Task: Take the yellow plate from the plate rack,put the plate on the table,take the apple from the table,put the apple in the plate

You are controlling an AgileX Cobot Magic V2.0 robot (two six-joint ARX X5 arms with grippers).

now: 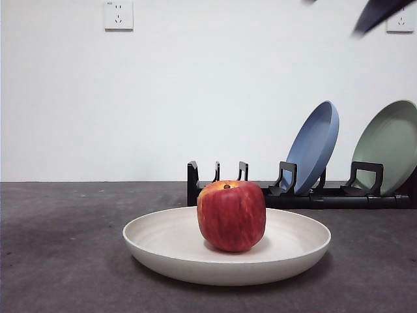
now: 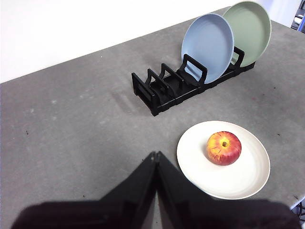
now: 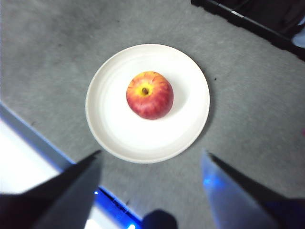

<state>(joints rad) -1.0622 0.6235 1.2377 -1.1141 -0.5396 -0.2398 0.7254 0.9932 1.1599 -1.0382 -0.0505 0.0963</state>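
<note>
Desk (image 1: 58,261) is dark grey, mottled, carrying everything. Plate rack (image 2: 164,93) sits toward the far wall – blue plate (image 2: 207,47) and pale green plate (image 2: 249,31) stand tilted in its slots at one end, the slots at the other end are free. Yellow plate (image 1: 163,244) lies flat on the desk in front of the rack, clear of it, rim up. Apple (image 1: 231,215) stands upright inside the plate, near its centre, stem on top with the yellow-orange patch around it.

Right pincer (image 3: 152,164) hangs above the plate and apple, jaws spread wide, gripping nothing – the plate's rim shows in the gap between them. In the front view only a dark tip (image 1: 378,14) shows at a top corner; can't say from that view which arm it is.

Left pincer (image 2: 155,155) is high over bare desk beside the plate, jaws pressed together, tips touching, nothing between them.
</note>
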